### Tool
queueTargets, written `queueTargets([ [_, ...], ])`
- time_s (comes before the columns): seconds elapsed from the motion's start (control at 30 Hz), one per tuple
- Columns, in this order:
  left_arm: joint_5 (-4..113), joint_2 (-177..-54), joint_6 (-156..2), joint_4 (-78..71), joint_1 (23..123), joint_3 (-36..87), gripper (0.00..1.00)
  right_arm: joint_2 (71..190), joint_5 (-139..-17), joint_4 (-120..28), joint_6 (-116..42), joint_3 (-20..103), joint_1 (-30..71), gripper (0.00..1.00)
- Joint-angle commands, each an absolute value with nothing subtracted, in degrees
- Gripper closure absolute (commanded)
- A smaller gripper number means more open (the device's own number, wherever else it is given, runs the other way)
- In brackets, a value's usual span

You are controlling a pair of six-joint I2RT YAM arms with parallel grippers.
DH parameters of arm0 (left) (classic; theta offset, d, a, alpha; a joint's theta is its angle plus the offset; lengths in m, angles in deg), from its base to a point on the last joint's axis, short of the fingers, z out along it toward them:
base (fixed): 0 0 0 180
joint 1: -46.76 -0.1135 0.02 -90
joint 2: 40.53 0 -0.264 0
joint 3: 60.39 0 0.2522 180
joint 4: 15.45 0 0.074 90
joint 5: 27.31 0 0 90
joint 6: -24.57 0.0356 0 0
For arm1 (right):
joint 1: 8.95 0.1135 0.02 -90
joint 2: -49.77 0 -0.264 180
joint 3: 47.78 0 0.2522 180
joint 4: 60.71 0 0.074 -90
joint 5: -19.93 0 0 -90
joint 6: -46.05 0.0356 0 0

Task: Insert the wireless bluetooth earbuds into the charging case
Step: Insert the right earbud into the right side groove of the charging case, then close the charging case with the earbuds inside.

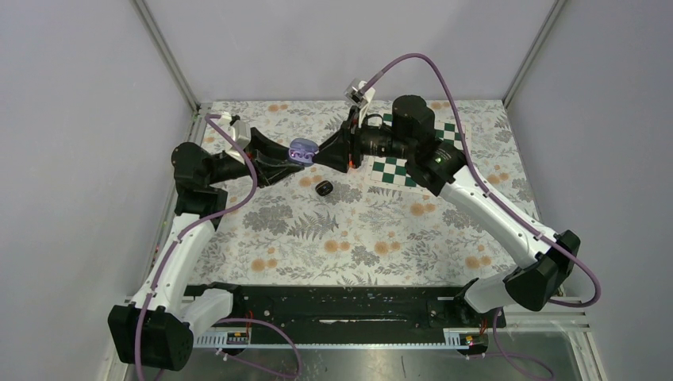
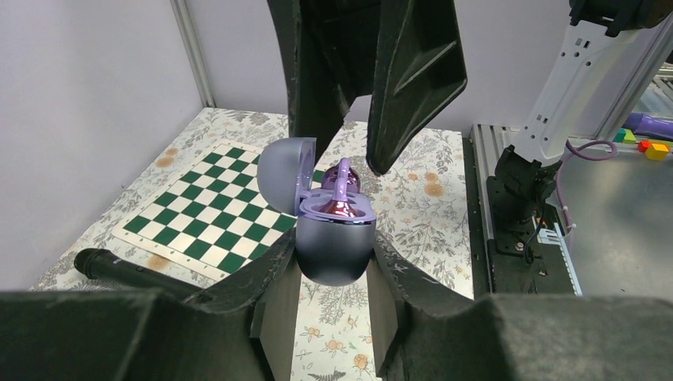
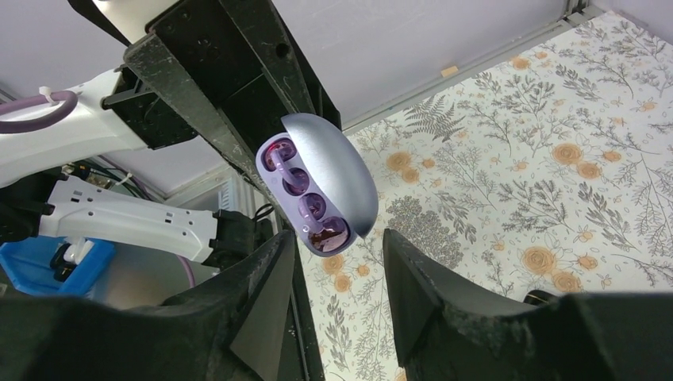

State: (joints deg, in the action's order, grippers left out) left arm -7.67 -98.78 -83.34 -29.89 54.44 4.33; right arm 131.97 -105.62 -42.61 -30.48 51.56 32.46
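Closest in, the left gripper [image 2: 333, 266] is squeezing narrow around the lower half of the lilac charging case [image 2: 333, 238], holding it up off the flowered tablecloth [image 2: 413, 198]. The lid [image 2: 284, 175] is standing open toward ten o'clock. One glossy lilac earbud [image 2: 343, 178] is poking up out of the base at twelve o'clock; whether it is sitting fully home, I can't tell.

The right gripper [image 3: 337, 242] is facing the case head-on with its jaws half open. Its fingers are hanging either side of the bud and seem to be gripping nothing.

From above, both grippers are meeting at about eleven o'clock from the table's middle. A small black object [image 1: 323, 188] is lying on the cloth at five o'clock of the case, apart from it. A green checkered mat [image 1: 413, 151] is lying at three o'clock under the right arm. A black microphone [image 2: 119, 266] is resting beside the mat's corner.
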Motion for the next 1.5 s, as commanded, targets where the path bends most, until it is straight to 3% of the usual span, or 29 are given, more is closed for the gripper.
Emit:
queueTargets([
  [0.0,-8.9,-98.8,-83.5,-33.1,54.8,7.5,1.0,132.7,-106.2,-45.9,-29.4,51.9,32.2,0.46],
  [0.07,-9.2,-98.7,-83.5,-33.0,54.9,7.6,1.0,132.8,-105.6,-46.1,-29.0,51.8,32.3,0.44],
  [0.43,-9.3,-97.5,-83.3,-32.3,54.9,7.5,1.0,132.4,-104.6,-47.8,-28.0,49.2,32.2,0.57],
  [0.67,-7.9,-97.0,-82.0,-30.7,54.9,6.7,1.0,131.5,-109.8,-50.5,-28.6,48.9,32.0,0.42],
  [0.8,-7.8,-96.9,-82.1,-29.7,54.9,5.8,1.0,129.9,-114.0,-50.9,-32.5,49.1,31.6,0.27],
  [0.9,-8.9,-96.9,-81.6,-29.6,55.0,5.2,1.0,130.7,-120.0,-52.0,-34.8,49.2,31.6,0.23],
  [1.3,-10.7,-98.8,-83.0,-27.5,55.7,6.1,1.0,137.6,-122.6,-59.7,-31.1,52.5,31.9,0.24],
  [1.47,0.9,-99.2,-86.1,-23.5,55.6,5.9,1.0,135.7,-122.7,-56.6,-35.3,52.2,32.5,0.29],
])
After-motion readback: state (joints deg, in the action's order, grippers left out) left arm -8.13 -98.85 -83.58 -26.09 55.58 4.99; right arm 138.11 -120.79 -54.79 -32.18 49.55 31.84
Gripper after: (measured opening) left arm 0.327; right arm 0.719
